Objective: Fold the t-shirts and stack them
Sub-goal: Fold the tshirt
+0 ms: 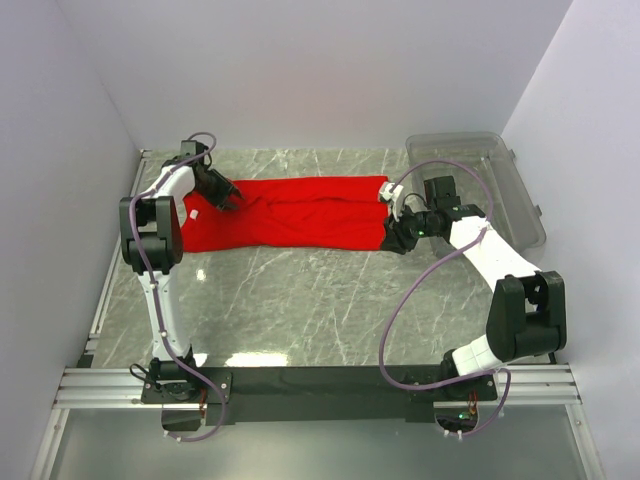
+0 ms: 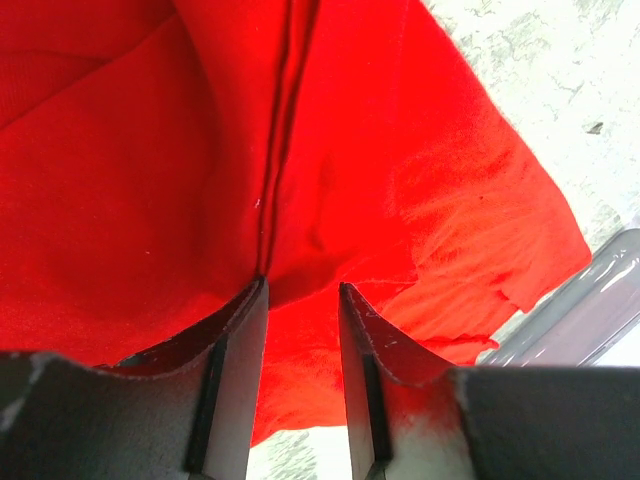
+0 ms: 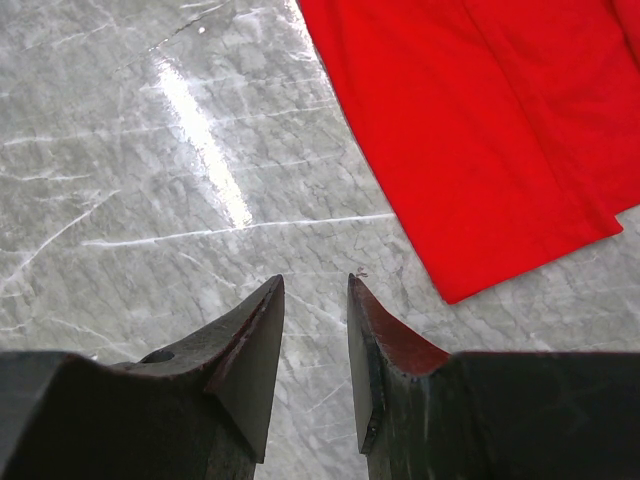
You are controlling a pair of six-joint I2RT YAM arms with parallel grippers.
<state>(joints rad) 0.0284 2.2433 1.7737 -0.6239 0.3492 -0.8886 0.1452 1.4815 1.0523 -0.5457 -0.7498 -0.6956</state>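
Shirt position: the t-shirt [image 1: 300, 215] lies on the far half of the table [image 1: 320, 310] as one long band running left to right. Its right end stops near the clear bin [image 1: 470, 165], and nothing is in a stack yet.
Shirt look: plain bright red, with a crease line running along its length. There are soft wrinkles at the left end, where a small white label [image 1: 190, 213] shows. The right-end corner lies flat and square on the marble.
Left jaws: your left gripper [image 2: 300, 285] sits low over the rumpled left end with its jaws partly apart. You can see cloth and a little table through the gap, so nothing is pinched.
Right jaws: your right gripper [image 3: 315, 280] has a similar moderate gap. It hangs over bare marble just beside the shirt's right corner and holds nothing.
Handling: judge it light, limp and easily dragged. It will sag and slide on the smooth stone instead of keeping its shape.
Where to grip: take the two end edges through all layers, near the corners, and lift both ends together.
Risk: if you pinch only the top layer, the lengthwise fold is likely to fall open.
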